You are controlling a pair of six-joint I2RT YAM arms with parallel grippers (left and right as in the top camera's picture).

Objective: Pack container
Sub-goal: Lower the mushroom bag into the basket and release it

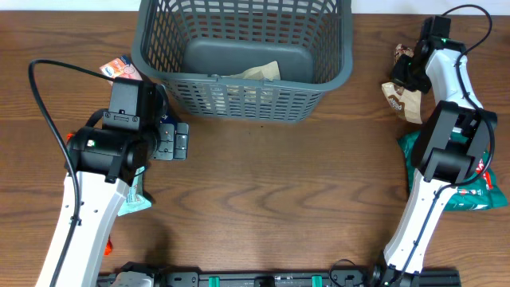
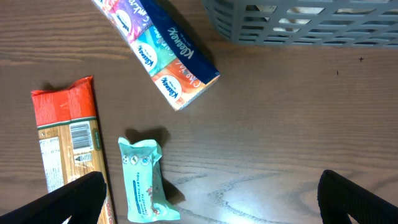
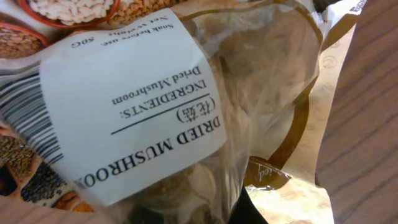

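Observation:
The container (image 1: 159,60), a big dark grey lattice basket, stands at the back centre with a tan packet (image 1: 259,72) lying inside; its corner (image 2: 298,22) shows in the left wrist view. At the far right my right gripper (image 1: 405,77) is shut on a clear dried mushroom bag (image 1: 403,100). That bag (image 3: 186,93) fills the right wrist view, with one dark finger (image 3: 250,210) under it. My left gripper (image 1: 172,142) hangs open over bare wood left of the basket, holding nothing. Its fingers (image 2: 68,199) stand wide apart beside a teal packet (image 2: 144,183).
A colourful Kleenex pack (image 2: 165,50) and a red-and-tan packet (image 2: 65,143) lie on the left side. A green bag (image 1: 478,193) lies under the right arm. The table's back edge runs behind the basket.

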